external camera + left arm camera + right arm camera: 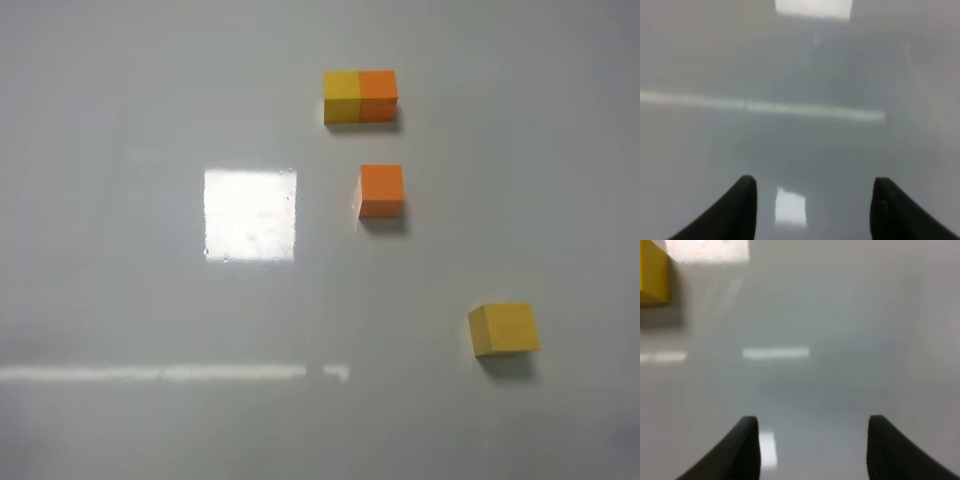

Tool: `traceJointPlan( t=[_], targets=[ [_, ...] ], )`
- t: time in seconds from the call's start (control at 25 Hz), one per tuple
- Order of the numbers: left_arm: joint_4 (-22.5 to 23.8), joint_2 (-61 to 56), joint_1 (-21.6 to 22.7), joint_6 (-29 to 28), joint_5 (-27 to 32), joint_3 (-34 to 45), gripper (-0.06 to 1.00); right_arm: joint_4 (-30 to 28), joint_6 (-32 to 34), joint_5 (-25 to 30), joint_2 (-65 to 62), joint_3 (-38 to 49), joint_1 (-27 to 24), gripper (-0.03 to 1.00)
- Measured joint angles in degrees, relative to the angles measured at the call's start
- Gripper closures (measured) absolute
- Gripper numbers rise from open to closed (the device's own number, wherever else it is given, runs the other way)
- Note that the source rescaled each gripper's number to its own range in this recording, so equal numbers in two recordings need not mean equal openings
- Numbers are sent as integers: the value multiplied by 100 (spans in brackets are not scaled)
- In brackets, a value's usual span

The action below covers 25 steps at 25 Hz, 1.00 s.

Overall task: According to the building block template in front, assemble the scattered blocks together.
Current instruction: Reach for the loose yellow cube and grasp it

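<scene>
While both arms hang over the glossy grey table point(120, 120), you have all three pieces lying on the right half of the high view, none touching another. The template point(360, 96) sits farthest from you, flat on the surface, its yellow half to the left and its orange half to the right. The orange cube point(381, 190) rests near it on the side closer to you, a touch further right, with a clear strip of table between the two. The yellow cube point(505, 329) lies well apart from both, closer to you and further right, turned slightly out of square with the others. A bright square of glare point(250, 214) lies to the left of the orange cube, and a thin pale streak point(170, 373) runs across the table nearer to you.

Your left gripper point(813, 180) has its jaws spread wide with only bare, reflective table between and beyond them. No block shows in that view.

Your right gripper point(812, 418) is spread just as wide, and its jaws hold nothing. The yellow cube point(652, 275) shows there at the frame's edge, partly cut off, beyond the tips and off to one side, well clear of both jaws.
</scene>
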Motion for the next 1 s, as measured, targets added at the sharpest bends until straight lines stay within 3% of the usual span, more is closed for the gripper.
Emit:
traceJointPlan(
  t=[1.0],
  targets=[
    [-49,0,0,-131,0,0,79,0,0,0,0,0,0,84]
  ],
)
